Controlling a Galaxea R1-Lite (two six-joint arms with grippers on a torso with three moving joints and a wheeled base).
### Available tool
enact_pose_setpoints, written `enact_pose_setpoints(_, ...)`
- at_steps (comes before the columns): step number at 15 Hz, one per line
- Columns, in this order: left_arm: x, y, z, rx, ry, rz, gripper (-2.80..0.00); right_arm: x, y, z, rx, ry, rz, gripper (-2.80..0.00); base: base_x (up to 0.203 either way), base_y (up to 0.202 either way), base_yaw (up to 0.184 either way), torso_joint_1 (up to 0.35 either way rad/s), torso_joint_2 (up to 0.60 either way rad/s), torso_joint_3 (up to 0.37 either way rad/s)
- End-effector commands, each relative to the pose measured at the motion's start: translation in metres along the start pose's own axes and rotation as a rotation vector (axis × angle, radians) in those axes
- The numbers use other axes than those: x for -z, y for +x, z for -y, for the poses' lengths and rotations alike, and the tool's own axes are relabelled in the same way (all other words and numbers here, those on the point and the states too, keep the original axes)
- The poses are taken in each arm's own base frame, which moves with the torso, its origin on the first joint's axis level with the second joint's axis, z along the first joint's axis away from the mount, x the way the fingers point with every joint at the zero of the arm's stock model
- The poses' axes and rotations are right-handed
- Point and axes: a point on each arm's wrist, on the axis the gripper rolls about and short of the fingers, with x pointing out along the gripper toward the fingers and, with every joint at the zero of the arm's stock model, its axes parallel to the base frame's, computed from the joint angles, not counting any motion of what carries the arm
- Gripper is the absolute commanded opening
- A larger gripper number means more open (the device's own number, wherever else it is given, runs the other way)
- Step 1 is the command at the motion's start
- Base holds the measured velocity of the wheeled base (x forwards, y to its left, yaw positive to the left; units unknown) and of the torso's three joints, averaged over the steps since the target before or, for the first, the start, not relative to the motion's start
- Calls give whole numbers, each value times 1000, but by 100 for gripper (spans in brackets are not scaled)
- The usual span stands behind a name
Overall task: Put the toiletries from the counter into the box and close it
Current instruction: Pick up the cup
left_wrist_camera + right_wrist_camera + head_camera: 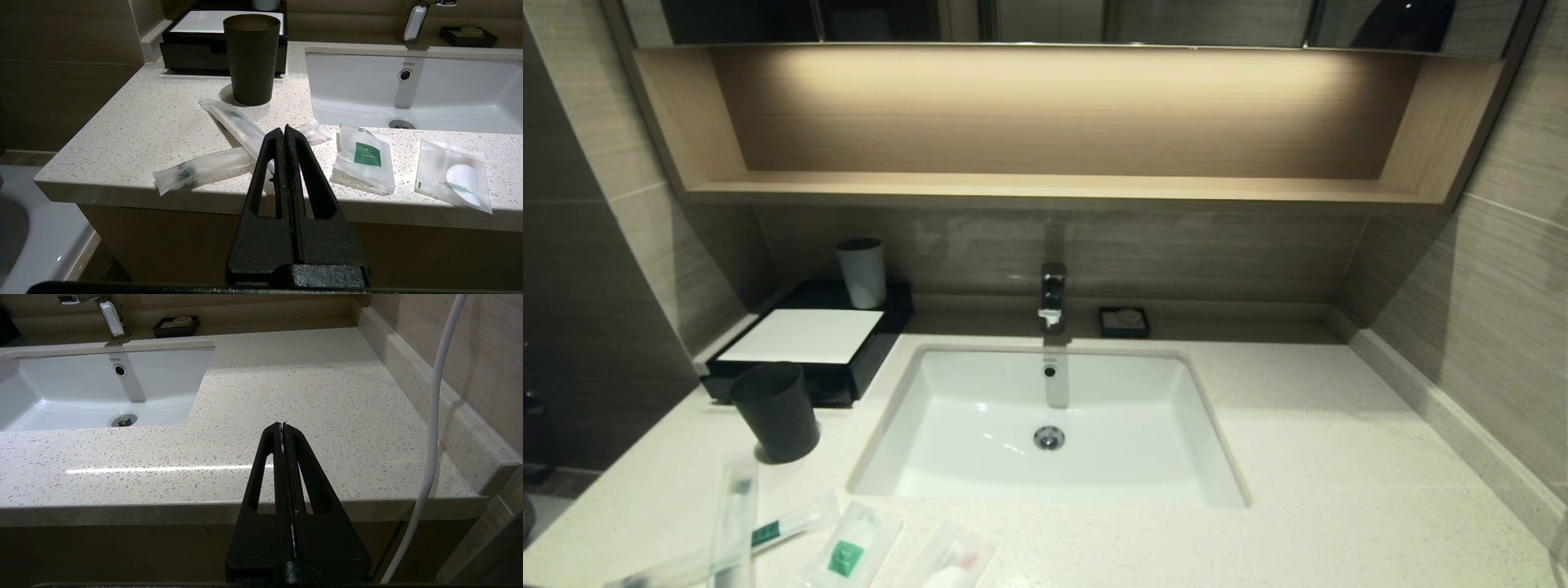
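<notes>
Grey-brown tiled walls surround a lit pale wooden shelf.

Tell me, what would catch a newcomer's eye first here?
Probably the white sink sunk in the middle of the counter. Next, the clear-wrapped toiletries scattered along the counter's front edge to its left, and the black tumbler standing before the box in the back left corner.

My bench is speckled stone, polished enough to catch light. The sink is glossy white ceramic, the tap shiny metal. The toiletries wear clear, crinkled plastic. The black tumbler looks matt. The shelf is pale wood grain. My left end effector is rough black plastic.
</notes>
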Motion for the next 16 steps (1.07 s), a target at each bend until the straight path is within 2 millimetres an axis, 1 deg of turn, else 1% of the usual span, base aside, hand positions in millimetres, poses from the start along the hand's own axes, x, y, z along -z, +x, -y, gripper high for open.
enact_pose_setpoints(1,0,0,0,-1,-1,2,-280,0,0,0,1,0,1,-280,0,0,0,0,0,0)
enact_pose_setpoints(16,0,0,0,0,-13,5,-280,0,0,0,0,0,1,-280,0,0,0,0,0,0)
